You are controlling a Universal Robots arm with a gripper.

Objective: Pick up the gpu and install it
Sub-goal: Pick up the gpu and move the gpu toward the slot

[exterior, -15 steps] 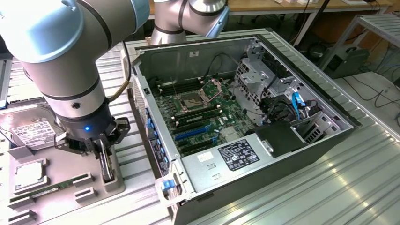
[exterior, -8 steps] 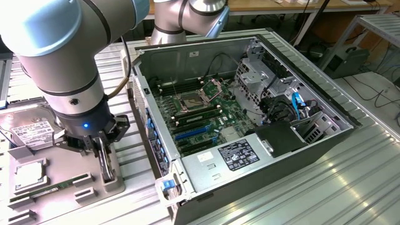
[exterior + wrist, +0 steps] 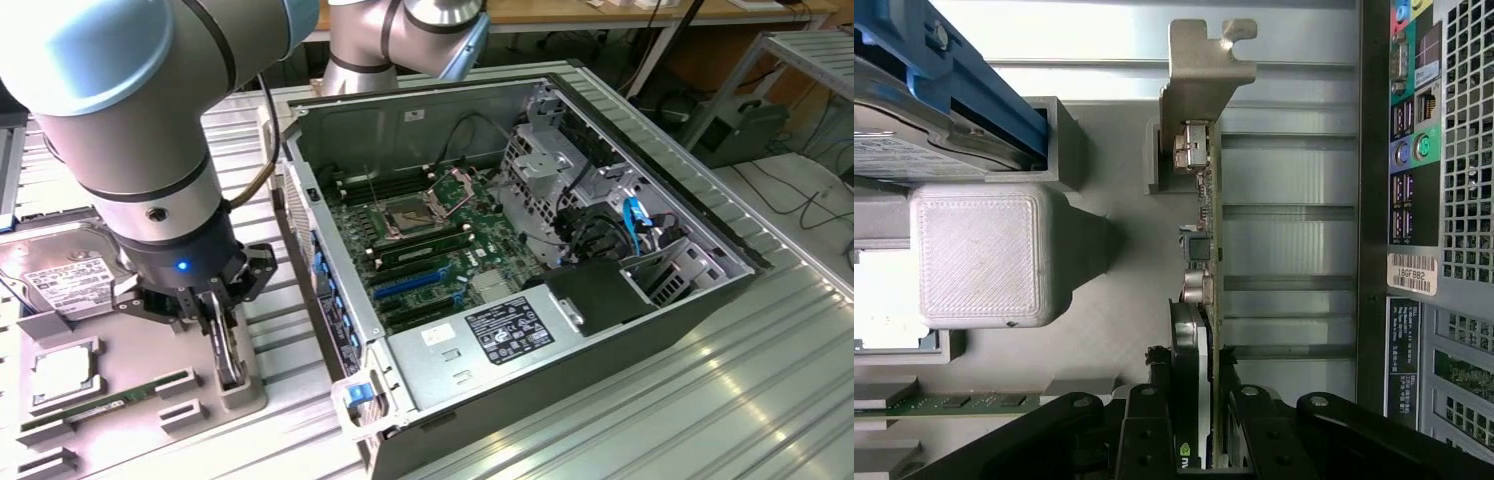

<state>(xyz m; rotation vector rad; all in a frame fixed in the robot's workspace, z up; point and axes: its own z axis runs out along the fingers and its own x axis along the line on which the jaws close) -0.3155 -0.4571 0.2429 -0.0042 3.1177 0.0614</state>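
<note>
Fingers (image 3: 1150, 425) clamp the gpu (image 3: 1201, 200), on edge on the grey tray (image 3: 1124, 320), in my wrist view; exterior view gives me the motherboard (image 3: 427, 250) in the open case (image 3: 400, 130) beside

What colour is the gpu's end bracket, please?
Silver; the bracket shows best in the wrist view.

The exterior view looks down from high over the computer case (image 3: 400, 130) and tabletop (image 3: 747, 380). My wrist view peers closely along my tool (image 3: 1201, 440); both share the gpu (image 3: 1202, 245) and case.
</note>
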